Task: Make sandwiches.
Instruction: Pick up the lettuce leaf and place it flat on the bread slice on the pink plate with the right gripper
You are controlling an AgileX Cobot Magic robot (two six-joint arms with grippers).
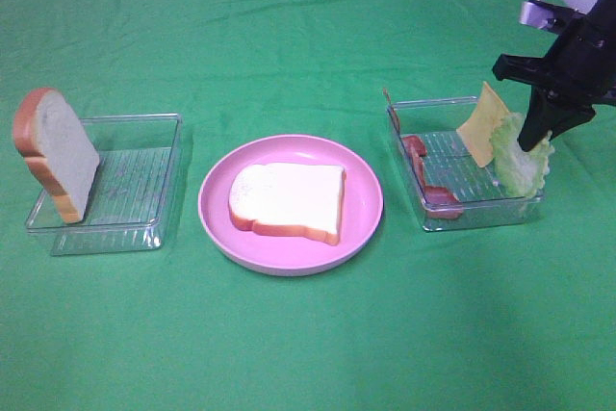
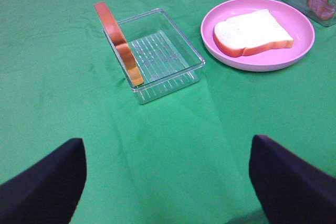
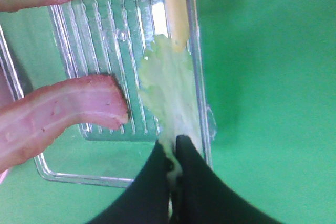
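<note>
While the right gripper (image 1: 531,141) is clamped tight on a pale green, crinkled lettuce leaf (image 1: 512,159), the leaf stands in the clear plastic tray (image 1: 476,215) right of the round pink plate (image 1: 217,214). One white toy bread slice (image 1: 289,201) lies flat on that plate. Well apart from it, the left gripper (image 2: 168,182) gapes empty.

No readable txt, labels or nos. anywhere (trays unmarked).
</note>
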